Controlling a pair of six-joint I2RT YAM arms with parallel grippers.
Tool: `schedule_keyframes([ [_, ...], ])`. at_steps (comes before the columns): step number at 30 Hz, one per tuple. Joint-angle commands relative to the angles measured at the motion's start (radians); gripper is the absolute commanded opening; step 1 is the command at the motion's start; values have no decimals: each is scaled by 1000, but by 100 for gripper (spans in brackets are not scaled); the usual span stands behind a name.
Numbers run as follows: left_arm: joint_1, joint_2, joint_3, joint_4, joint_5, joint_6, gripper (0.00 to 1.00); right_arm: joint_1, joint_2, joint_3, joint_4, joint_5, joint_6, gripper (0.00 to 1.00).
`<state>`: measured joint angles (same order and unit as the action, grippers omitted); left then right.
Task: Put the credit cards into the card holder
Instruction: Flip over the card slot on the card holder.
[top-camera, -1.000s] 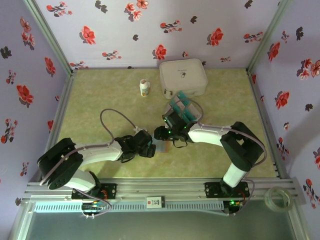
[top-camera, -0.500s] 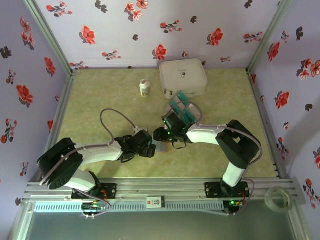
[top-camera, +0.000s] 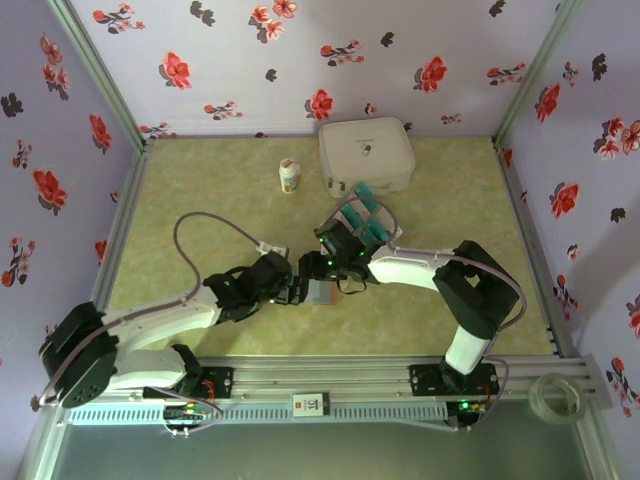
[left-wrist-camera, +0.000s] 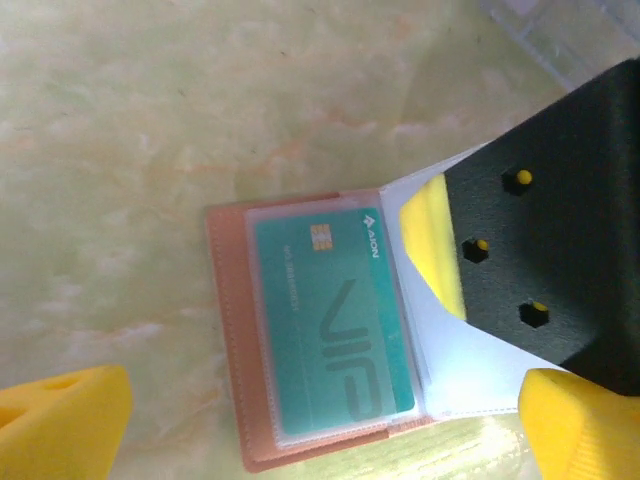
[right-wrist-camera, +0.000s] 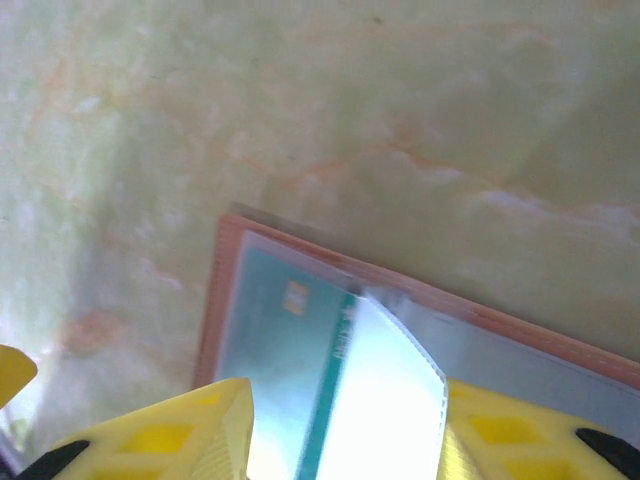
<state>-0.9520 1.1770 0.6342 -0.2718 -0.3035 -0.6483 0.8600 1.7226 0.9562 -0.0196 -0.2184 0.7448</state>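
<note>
The brown card holder (left-wrist-camera: 228, 330) lies open on the table, with one teal credit card (left-wrist-camera: 330, 325) inside a clear pocket. My left gripper (left-wrist-camera: 320, 430) hovers open just above it, a yellow fingertip on each side. My right gripper (right-wrist-camera: 345, 450) is open over the holder's other half. A clear pocket leaf (right-wrist-camera: 395, 390) stands up between its fingers and leans on the right finger (right-wrist-camera: 520, 435). In the top view both grippers, the left (top-camera: 293, 292) and the right (top-camera: 322, 268), meet at the holder (top-camera: 322, 293). More teal credit cards (top-camera: 362, 215) stand in a stack behind the right gripper.
A big white rounded case (top-camera: 366, 155) sits at the back, with a small white bottle (top-camera: 289, 176) to its left. The card stack rests on a clear tray (top-camera: 390, 226). Floral walls close in the green table (top-camera: 200, 200) on three sides.
My left arm has stretched out, bringing its gripper higher above the holder. My right gripper has shifted a little to the left over the holder.
</note>
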Motion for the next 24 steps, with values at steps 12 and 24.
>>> schedule_keyframes([
  [12,67,-343,-89,-86,-111,-112,100,78,238,231,-27,23,39,45],
  [24,100,-307,-96,-70,-108,-81,100,51,119,233,-100,48,-2,45],
])
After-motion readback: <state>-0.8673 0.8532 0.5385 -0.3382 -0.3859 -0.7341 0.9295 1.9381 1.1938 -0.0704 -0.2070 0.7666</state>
